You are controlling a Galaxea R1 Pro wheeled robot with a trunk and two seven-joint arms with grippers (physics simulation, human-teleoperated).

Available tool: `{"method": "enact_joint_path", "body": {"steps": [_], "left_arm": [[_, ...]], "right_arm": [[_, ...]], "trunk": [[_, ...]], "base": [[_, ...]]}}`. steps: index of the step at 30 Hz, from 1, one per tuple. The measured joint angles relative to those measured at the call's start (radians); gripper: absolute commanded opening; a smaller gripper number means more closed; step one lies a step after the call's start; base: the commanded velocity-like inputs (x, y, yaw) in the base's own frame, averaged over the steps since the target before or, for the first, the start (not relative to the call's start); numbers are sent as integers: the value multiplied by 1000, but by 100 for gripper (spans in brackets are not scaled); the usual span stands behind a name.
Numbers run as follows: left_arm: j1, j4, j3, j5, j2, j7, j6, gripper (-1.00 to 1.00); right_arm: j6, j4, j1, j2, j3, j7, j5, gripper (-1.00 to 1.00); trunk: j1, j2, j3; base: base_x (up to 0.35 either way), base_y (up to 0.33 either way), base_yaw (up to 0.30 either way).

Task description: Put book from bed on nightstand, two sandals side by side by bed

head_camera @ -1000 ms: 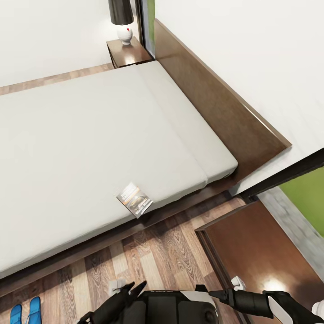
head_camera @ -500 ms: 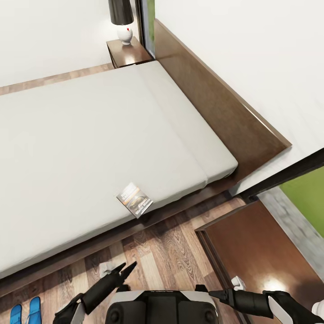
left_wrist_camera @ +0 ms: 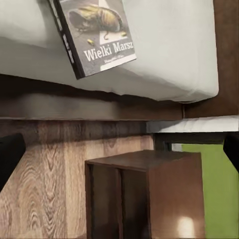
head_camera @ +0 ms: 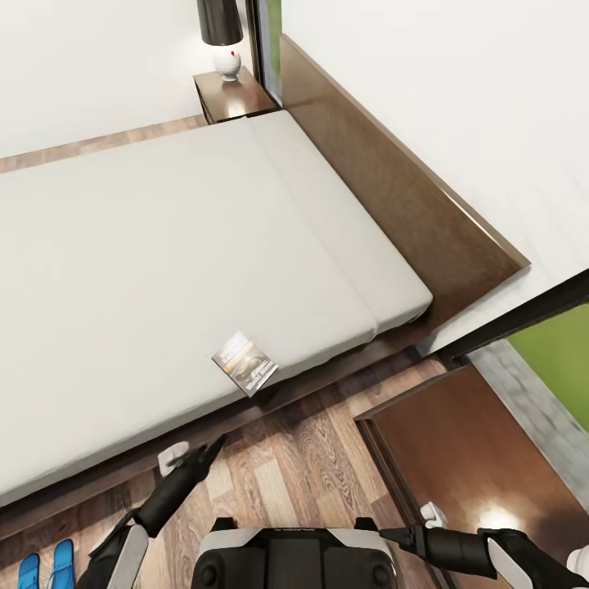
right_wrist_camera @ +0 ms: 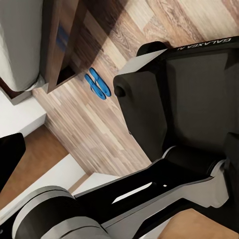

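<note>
The book lies flat at the near edge of the bed, on its light-grey mattress; its cover also fills a corner of the left wrist view. My left gripper hovers open over the wood floor just short of the bed frame, a little left of the book. The right gripper is open and low beside my trunk, near the closer nightstand. The two blue sandals lie side by side on the floor beside the bed.
A second nightstand with a lamp stands at the bed's far side. The dark headboard runs along the white wall. A black-framed window showing grass sits behind the near nightstand. My base fills the lower view.
My left arm has swung out from beside the trunk and reached forward toward the bed's edge, nearer the book. The right arm, book and sandals have not moved.
</note>
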Motion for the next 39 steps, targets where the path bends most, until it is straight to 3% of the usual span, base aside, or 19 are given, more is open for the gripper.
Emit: {"method": "enact_joint_path", "body": {"steps": [4, 8, 11, 18, 22, 26, 30, 35, 39], "left_arm": [[-6, -3, -13, 77, -25, 31, 2, 100], [-8, -4, -42, 95, -50, 33, 4, 100], [-8, -3, -46, 118, -54, 35, 4, 100], [-8, 0, -46, 211, -51, 61, 3, 100], [-8, 5, -49, 223, -48, 72, 4, 100], [-8, 6, -53, 221, -47, 125, 4, 100], [-8, 6, -96, 219, -47, 140, 2, 100], [-8, 7, -115, 222, -47, 141, 3, 100], [-8, 9, -107, 263, -47, 127, 3, 100]], "right_arm": [[0, 1, 0, 0, 0, -1, 0, 100], [-1, 9, 0, 0, 0, -2, 0, 100], [-1, 36, 0, 0, 0, -3, 0, 100], [-1, 55, 0, 1, 0, -3, 0, 100], [-1, 56, 0, 1, 0, -3, -1, 100], [-1, 57, 0, 1, 0, -3, 0, 100], [-1, 57, 0, 1, 0, -3, 0, 100], [-1, 57, 0, 1, 0, -3, 0, 100], [-1, 57, 0, 1, 0, -3, 0, 100]], "trunk": [[0, 0, 0], [0, 0, 0], [0, 0, 0], [0, 0, 0], [0, 0, 0], [0, 0, 0], [0, 0, 0], [0, 0, 0], [0, 0, 0]], "base": [[0, 0, 0], [0, 0, 0], [0, 0, 0], [0, 0, 0], [0, 0, 0], [0, 0, 0], [0, 0, 0], [0, 0, 0], [0, 0, 0]]}}
